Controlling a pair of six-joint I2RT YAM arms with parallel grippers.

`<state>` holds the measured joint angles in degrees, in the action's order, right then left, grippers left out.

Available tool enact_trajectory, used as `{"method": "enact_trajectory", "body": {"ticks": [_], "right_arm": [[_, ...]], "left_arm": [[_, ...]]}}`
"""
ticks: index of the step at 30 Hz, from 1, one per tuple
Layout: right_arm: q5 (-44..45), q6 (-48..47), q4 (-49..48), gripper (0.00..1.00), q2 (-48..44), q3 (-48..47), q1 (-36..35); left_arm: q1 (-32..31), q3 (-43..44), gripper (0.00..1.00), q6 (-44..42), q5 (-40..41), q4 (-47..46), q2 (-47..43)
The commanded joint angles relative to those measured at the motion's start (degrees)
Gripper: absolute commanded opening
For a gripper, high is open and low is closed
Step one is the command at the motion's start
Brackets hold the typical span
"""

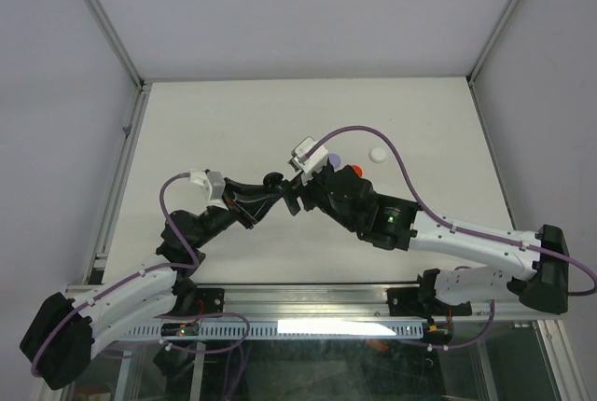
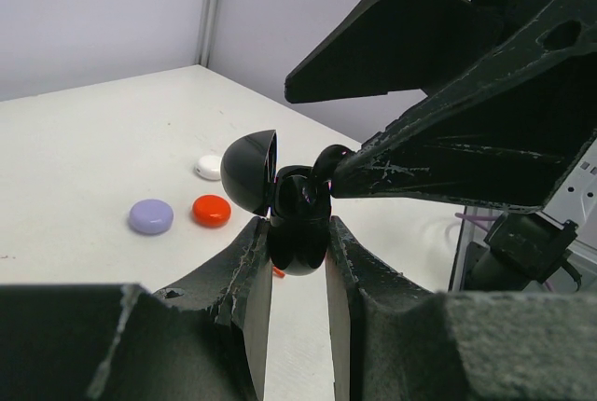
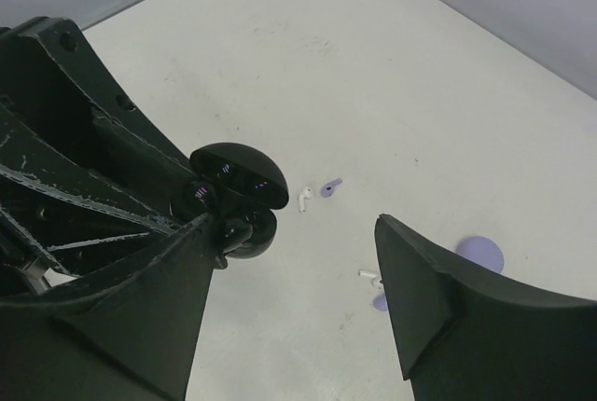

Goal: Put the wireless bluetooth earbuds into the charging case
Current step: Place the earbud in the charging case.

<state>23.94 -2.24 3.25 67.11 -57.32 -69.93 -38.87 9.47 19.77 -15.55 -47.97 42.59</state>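
Your left pincer [image 2: 297, 230] is clamped on the black charging case [image 2: 300, 205] and holds it up off the counter [image 2: 84, 140], with its lid [image 2: 250, 172] swung open. Your right pincer [image 3: 297, 226] is right at the case mouth, jaws standing well apart and gripping nothing. What looks like a black earbud [image 2: 328, 160] sits at the case rim, touching one right finger. I can't tell whether it's fully seated in its socket.

I'd call this the let-go at the end of an insertion. Out on the counter, a white earbud [image 3: 303, 199] and a lavender earbud [image 3: 331, 186] lie side by side, near the lavender case [image 3: 480, 254].

For the next move, you'll want to draw the right arm clear without bumping that lid. Check the black bud sits flush, then close the case's lid.
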Motion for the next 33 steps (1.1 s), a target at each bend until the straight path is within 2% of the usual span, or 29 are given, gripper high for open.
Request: {"method": "enact_trajectory", "body": {"ticks": [1, 6, 13, 15, 18, 26, 29, 33], "right_arm": [[1.6, 2.0, -0.3, 0.72, -1.5, -1.7, 1.4], [1.8, 1.8, 1.2, 0.73, -4.6, 0.6, 3.9], [-3.8, 3.1, 3.1, 0.73, -5.4, 1.1, 7.3], [-8.2, 4.0, 4.0, 0.73, -5.9, 0.4, 8.7], [-20.7, 6.6, 5.3, 0.79, -7.0, -1.0, 12.8], [-46.5, 14.6, 5.5, 0.88, -2.9, -5.5, 20.7], [-53.3, 17.5, 3.8, 0.91, -0.5, -6.4, 21.9], [-55.5, 19.2, 3.9, 0.94, 2.0, -7.4, 22.5]], "left_arm": [[0.7, -0.1, 0.00, -1.4, -1.7, -2.5, -0.8], [0.7, -1.2, 0.00, -0.9, -2.4, -5.3, -0.4], [0.7, -1.6, 0.00, -0.5, -6.0, -8.8, 0.9], [0.6, -1.3, 0.00, -0.9, -6.1, -7.6, 0.6], [0.6, -0.9, 0.00, -1.8, -6.3, -4.7, 0.0], [0.6, 0.2, 0.00, -2.9, -9.1, -5.6, 2.0], [0.6, 0.9, 0.00, -2.6, -9.9, -7.1, 3.7], [0.7, 1.6, 0.00, -2.0, -10.6, -9.6, 5.4]]}}
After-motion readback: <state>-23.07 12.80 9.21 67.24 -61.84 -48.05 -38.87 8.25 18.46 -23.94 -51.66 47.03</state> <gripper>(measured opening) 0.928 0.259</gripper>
